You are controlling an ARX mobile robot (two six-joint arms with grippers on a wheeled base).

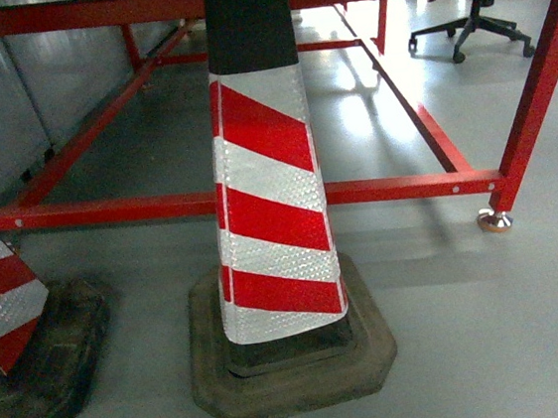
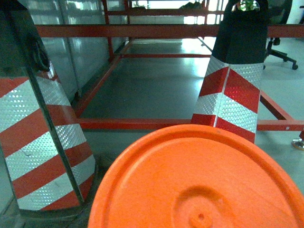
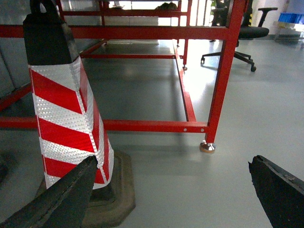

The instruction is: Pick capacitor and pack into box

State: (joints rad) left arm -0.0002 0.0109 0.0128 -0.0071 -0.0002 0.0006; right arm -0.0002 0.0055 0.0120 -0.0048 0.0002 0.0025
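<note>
Red and white reflective bands fill the head view: a traffic cone [image 1: 269, 185] stands on its dark rubber base on the grey floor [image 1: 491, 326], with a second cone [image 1: 12, 327] cut off at the near left and a red steel frame [image 1: 397, 189] running behind both. The left gripper most likely holds the capacitor and no pink box appears in any view, so by my reading the task has passed its picking step; the robot faces the floor and the frame's low rails, not a work surface. The next move calls for bringing the base or head round to wherever the box sits, before either arm reaches. The right gripper [image 3: 175, 190] shows its two dark fingers at the bottom corners of its wrist view, spread wide apart with nothing between them. The left gripper is not seen; an orange moulded disc [image 2: 199, 180] fills the near half of that wrist view, hiding whatever lies below, and it is most likely the capacitor. An office chair [image 3: 247, 35] stands far right, partly cut off.
</note>
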